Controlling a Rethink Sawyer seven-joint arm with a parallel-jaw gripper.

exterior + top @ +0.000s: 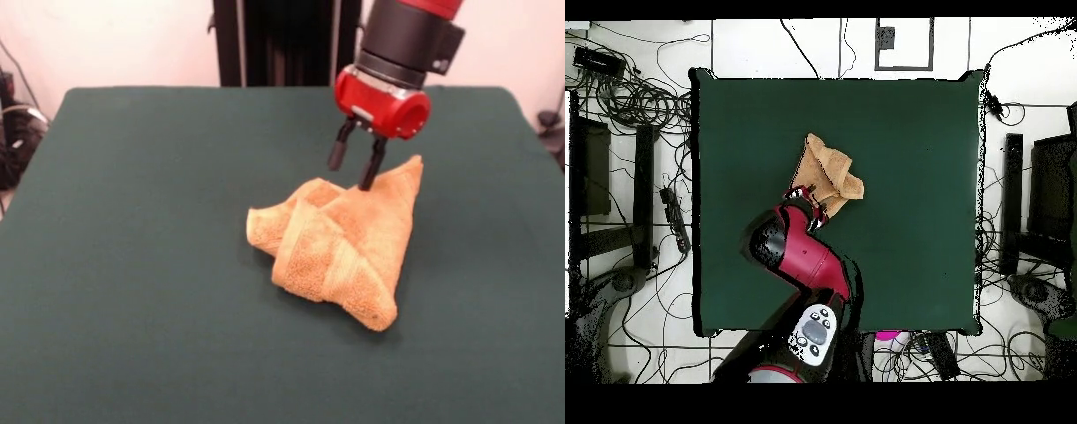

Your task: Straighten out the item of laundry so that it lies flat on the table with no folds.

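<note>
In the front view the left half of the table (132,265) is bare dark green cloth; beyond its left edge a tangle of dark cables (16,132) lies on the floor. Right of centre sits the towel (340,247), an orange-yellow terry cloth bunched into a folded, roughly triangular heap, its woven band running across the near fold and one corner rising toward the far right. Just above that raised part hangs the gripper (357,168), its two dark fingers parted with a wide gap showing between them; one fingertip reaches down to the cloth's upper edge, the other hangs free of it, and nothing is clamped between them. The red and black arm (397,53) comes down from the far side and hides part of the pedestal behind it.

From overhead, the towel (827,178) lies near the table's (905,250) middle, with the arm (800,255) covering its near-left edge. Cables (635,100) crowd the floor on the left.
</note>
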